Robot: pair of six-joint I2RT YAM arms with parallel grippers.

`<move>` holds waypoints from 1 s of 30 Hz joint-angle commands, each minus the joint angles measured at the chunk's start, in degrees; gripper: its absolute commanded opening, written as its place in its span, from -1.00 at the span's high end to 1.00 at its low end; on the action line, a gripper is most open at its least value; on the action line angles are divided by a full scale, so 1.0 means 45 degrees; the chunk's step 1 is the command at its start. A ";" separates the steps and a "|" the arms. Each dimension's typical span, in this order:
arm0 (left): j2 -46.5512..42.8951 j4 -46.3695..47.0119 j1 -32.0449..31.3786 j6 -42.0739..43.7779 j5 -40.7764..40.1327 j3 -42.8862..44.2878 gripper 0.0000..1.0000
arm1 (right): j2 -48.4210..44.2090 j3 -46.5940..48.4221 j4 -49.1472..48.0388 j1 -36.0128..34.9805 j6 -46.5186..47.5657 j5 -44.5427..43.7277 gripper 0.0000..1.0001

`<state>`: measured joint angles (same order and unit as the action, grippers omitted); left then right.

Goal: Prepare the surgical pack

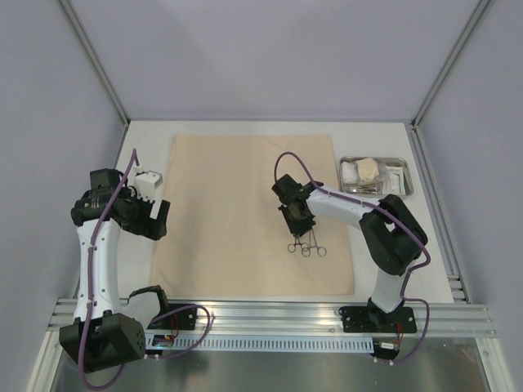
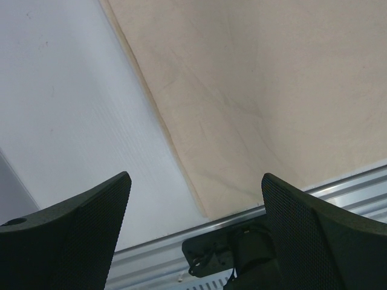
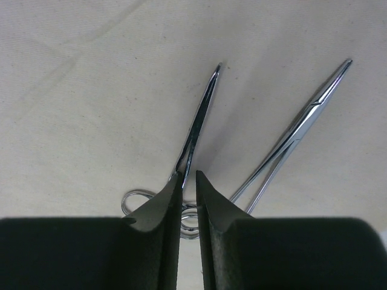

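Observation:
The tan cloth sheet (image 1: pixel 237 212) (image 2: pixel 272 90) lies flat in the middle of the table. Two steel clamps (image 1: pixel 306 245) rest side by side on its right half, ring handles toward the near edge. My right gripper (image 1: pixel 296 222) (image 3: pixel 188 175) points down over them, shut on the shank of the left clamp (image 3: pixel 202 109). The other clamp (image 3: pixel 302 121) lies free beside it. The steel tray (image 1: pixel 406 175) at the back right holds gauze (image 1: pixel 368 169) and white packets (image 1: pixel 396 178). My left gripper (image 1: pixel 158 219) (image 2: pixel 195 176) hangs open and empty left of the cloth.
White tabletop (image 1: pixel 147 139) (image 2: pixel 66 109) borders the cloth on the left. An aluminium rail (image 1: pixel 270 314) (image 2: pixel 338 187) runs along the near edge with the arm bases bolted to it. Grey walls and frame posts (image 1: pixel 94 61) enclose the table.

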<state>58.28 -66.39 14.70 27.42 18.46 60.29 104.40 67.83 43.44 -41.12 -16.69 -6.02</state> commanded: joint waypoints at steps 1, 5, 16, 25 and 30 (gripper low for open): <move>-0.0080 0.0261 0.0034 0.0333 -0.0020 -0.0078 -0.96 | 0.0296 0.0043 -0.0278 -0.0061 -0.0022 0.0225 0.67; -0.0080 0.0300 0.0034 0.0313 -0.0059 -0.0137 -0.96 | 0.0608 -0.0015 -0.0279 -0.0041 0.0036 0.0108 0.67; -0.0080 0.0320 0.0034 0.0469 -0.0215 -0.0156 -0.96 | 0.1488 0.0589 0.0112 -0.0061 0.0427 0.0087 0.99; 0.0095 0.0417 0.0034 0.0508 -0.0254 -0.0078 -0.96 | -0.0444 0.1507 0.0073 -0.0061 0.1636 0.0791 0.99; 0.0154 0.0437 0.0034 0.0527 -0.0215 0.0000 -0.96 | -0.0973 0.2345 0.0345 0.0017 0.4932 -0.0203 0.99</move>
<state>58.94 -65.52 14.72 28.73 17.37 59.66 103.72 74.02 45.56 -41.17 -5.98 -4.12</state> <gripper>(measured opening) 0.979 0.010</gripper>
